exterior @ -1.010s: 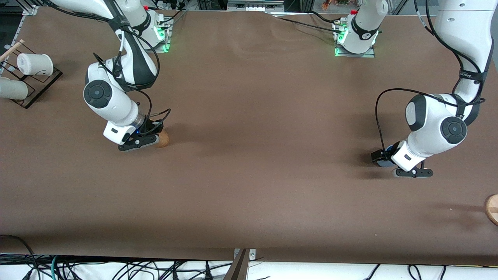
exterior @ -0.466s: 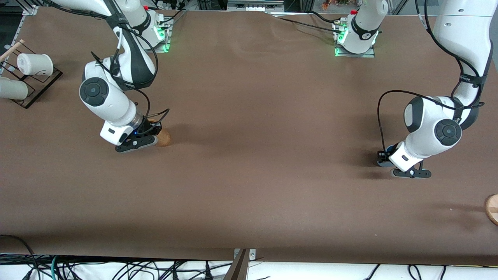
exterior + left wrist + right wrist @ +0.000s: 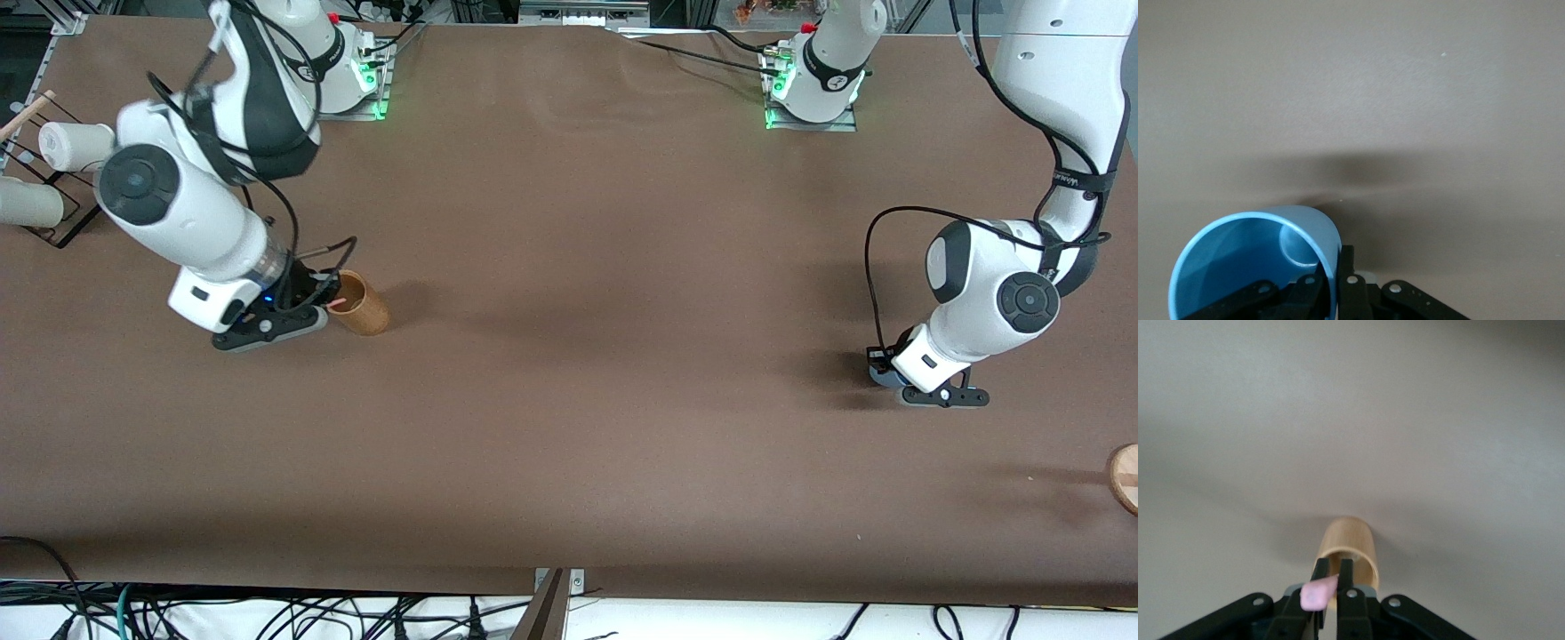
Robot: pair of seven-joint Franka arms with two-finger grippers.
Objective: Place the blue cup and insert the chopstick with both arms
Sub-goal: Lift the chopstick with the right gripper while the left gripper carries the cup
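**Chopstick up at one end, cup gripped at the other**

The right pincer [image 3: 307, 307] is hanging over the tabletop [image 3: 587, 267] at the right arm's end, narrowed onto the chopstick [image 3: 1318, 593], whose pink end is showing between its fingers. In the front view the stick's tip is poking toward three o'clock, right beside the mouth of the wooden holder [image 3: 360, 304], which is standing just under and next to the pincer.

The left pincer [image 3: 1338, 293] is sitting low at the left arm's end, closed on the rim of the blue cup [image 3: 1251, 263], one finger inside the wall and one outside. In the front view the cup is almost hidden under the wrist, around nine o'clock from it.

Cup and chopstick are well apart, so the cup lies toward three o'clock from the stick. Insertion probably depends on the cup being set upright somewhere between the arms, with the stick's long axis then tipped down over its mouth.
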